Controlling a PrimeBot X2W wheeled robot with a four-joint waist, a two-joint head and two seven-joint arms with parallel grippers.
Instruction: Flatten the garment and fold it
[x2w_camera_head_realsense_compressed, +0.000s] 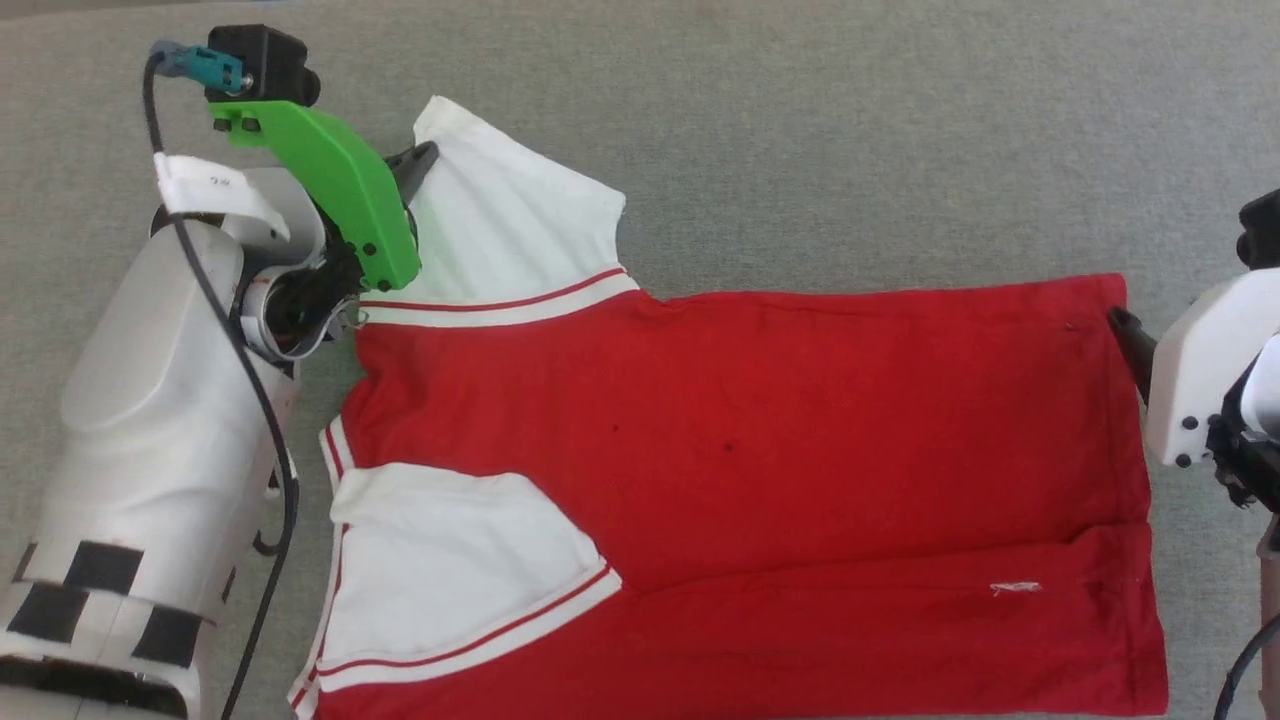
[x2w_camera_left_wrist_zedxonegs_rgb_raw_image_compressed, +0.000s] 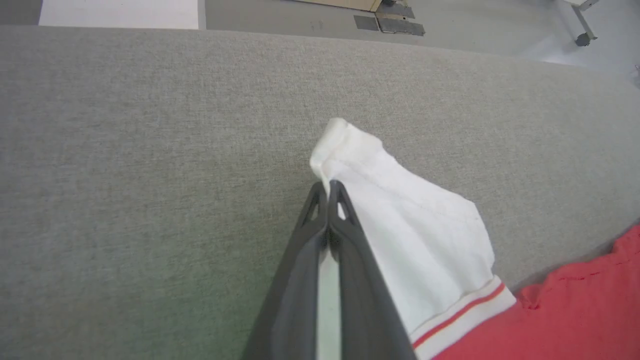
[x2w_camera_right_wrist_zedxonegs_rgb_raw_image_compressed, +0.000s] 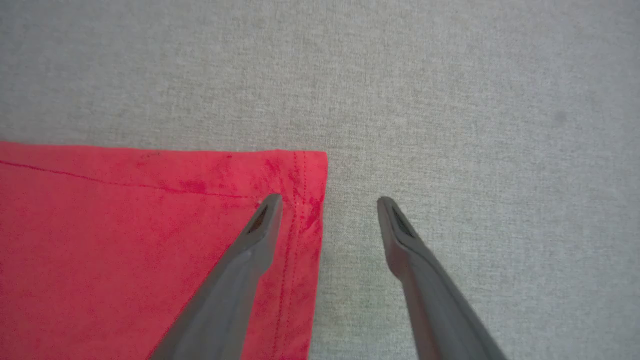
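Note:
The red garment (x2w_camera_head_realsense_compressed: 760, 440) lies spread on the grey surface, plain side up, its near edge folded over. Its far white sleeve (x2w_camera_head_realsense_compressed: 500, 220) points up and left; the near sleeve (x2w_camera_head_realsense_compressed: 450, 560) is folded onto the body. My left gripper (x2w_camera_left_wrist_zedxonegs_rgb_raw_image_compressed: 328, 186) is shut on the far sleeve's edge (x2w_camera_left_wrist_zedxonegs_rgb_raw_image_compressed: 345, 145), which bunches above the fingertips. My right gripper (x2w_camera_right_wrist_zedxonegs_rgb_raw_image_compressed: 327, 202) stands open over the hem's far corner (x2w_camera_right_wrist_zedxonegs_rgb_raw_image_compressed: 305, 170), one finger (x2w_camera_right_wrist_zedxonegs_rgb_raw_image_compressed: 265, 220) above the red cloth, the other (x2w_camera_right_wrist_zedxonegs_rgb_raw_image_compressed: 395, 225) above bare surface. In the head view a dark right fingertip (x2w_camera_head_realsense_compressed: 1125, 325) sits at the hem corner.
Grey fabric surface (x2w_camera_head_realsense_compressed: 800, 130) runs all around the garment. Its far edge (x2w_camera_left_wrist_zedxonegs_rgb_raw_image_compressed: 350, 37) shows in the left wrist view, with floor, cardboard and a caster leg beyond. A small white thread mark (x2w_camera_head_realsense_compressed: 1015, 588) lies on the folded near part.

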